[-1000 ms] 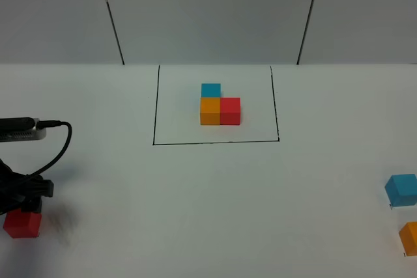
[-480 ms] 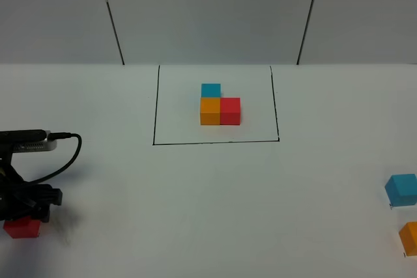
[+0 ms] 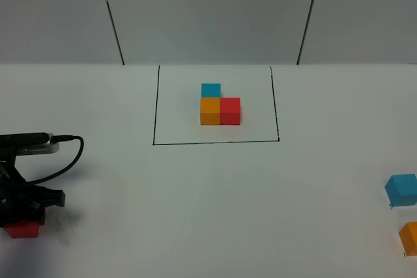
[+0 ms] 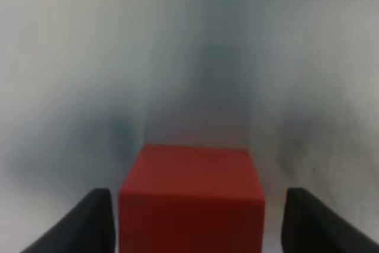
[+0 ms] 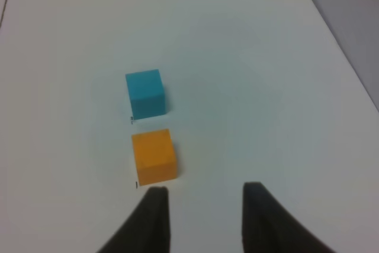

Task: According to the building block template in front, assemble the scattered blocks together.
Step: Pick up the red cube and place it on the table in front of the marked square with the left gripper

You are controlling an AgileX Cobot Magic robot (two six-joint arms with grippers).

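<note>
between the jaws, red cube point(image 4: 192, 197)

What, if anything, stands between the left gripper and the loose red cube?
Nothing visible. In the left wrist view the red cube sits between the left gripper's two dark fingers, with only narrow gaps at its sides. From the high camera the arm hides most of the cube.

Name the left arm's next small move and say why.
Probably finish closing the jaws on the red cube. In the left wrist view it sits between the two fingers, with a gap still showing on one side, so lifting now might drop it.
</note>
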